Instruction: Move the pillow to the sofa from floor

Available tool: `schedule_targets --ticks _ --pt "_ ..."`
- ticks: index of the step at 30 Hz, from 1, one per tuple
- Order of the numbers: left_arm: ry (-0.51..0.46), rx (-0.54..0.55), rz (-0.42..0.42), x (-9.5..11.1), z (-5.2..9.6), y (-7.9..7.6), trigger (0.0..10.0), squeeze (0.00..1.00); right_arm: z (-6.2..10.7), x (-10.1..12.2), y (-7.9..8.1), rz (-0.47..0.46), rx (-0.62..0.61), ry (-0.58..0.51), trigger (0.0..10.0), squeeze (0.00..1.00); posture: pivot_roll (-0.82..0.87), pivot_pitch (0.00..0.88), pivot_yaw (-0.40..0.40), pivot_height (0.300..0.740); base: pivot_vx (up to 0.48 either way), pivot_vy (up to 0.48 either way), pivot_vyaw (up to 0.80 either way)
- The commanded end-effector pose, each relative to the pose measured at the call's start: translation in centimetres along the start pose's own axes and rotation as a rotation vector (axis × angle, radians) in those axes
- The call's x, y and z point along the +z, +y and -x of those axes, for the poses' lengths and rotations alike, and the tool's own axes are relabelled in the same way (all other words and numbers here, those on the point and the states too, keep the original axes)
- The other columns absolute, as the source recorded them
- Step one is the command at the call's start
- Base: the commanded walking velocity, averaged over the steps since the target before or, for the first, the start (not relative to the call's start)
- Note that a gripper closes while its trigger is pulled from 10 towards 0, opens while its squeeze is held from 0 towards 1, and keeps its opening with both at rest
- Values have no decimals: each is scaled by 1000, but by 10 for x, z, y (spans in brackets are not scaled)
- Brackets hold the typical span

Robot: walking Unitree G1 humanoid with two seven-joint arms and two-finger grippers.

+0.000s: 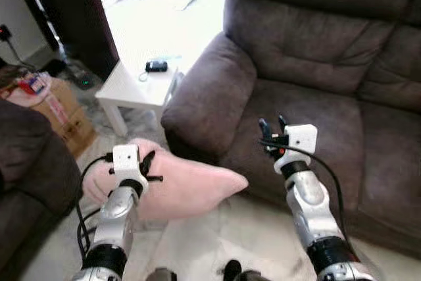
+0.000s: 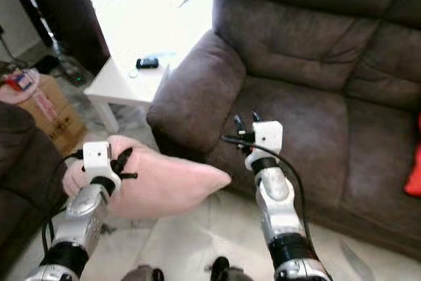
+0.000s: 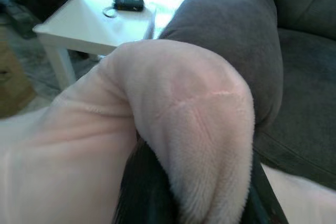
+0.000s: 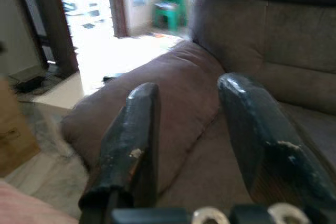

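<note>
1. Beside the sofa [image 1: 309,103] armrest, well above the floor, the pink pillow [image 1: 187,185] is held; its long axis runs across the robot's front, and its free corner points toward the seat.
2. A fold of the pillow is pinched between the fingers of the left gripper [image 1: 146,166].
3. The right gripper [image 1: 272,129] is kept spread and empty over the seat edge.
4. The seat lies to the right and forward of the pillow, so a sweep by the left arm is probably needed.
</note>
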State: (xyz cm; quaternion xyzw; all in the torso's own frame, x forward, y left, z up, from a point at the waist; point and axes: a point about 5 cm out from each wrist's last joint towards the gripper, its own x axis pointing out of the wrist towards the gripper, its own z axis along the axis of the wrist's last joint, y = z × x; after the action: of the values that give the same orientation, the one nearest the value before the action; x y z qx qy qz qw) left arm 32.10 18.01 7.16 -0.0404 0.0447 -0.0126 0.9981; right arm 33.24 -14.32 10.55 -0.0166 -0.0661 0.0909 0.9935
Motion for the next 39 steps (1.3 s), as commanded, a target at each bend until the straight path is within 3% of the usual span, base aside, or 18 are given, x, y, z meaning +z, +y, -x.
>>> schedule_targets --ticks 1,11,18,21,29,30,36,39 --pt "-86 -4 -7 19 -5 0 10000 0 3 -8 -2 17 5 50 10000 0 43 93 -7 740 0 0 0" --pt "-86 -23 -9 19 -4 -1 10000 0 14 -32 -6 87 136 225 10000 0 34 95 -9 740 0 0 0" --pt "-83 -63 -3 21 -6 -7 10000 0 43 -73 -13 208 362 535 10000 0 34 110 -10 740 0 0 0" --pt "-75 -98 -5 22 -7 -9 10000 0 53 -82 -13 277 459 614 10000 0 37 121 -6 740 0 0 0" --pt "-55 -156 -26 25 -8 -9 10000 0 58 -91 -11 351 503 676 10000 0 43 133 5 740 0 0 0" --pt "-55 -162 -28 25 -9 -10 10000 0 58 -91 -10 353 508 674 10000 1000 43 133 5 740 0 0 0" --pt "-57 -248 -36 33 -10 -17 10000 0 60 -95 -8 415 540 687 10000 1000 49 138 7 740 0 0 0" --pt "-63 -267 -37 37 -11 -19 10000 0 62 -96 -8 403 552 702 10000 1000 50 137 7 740 0 0 0"
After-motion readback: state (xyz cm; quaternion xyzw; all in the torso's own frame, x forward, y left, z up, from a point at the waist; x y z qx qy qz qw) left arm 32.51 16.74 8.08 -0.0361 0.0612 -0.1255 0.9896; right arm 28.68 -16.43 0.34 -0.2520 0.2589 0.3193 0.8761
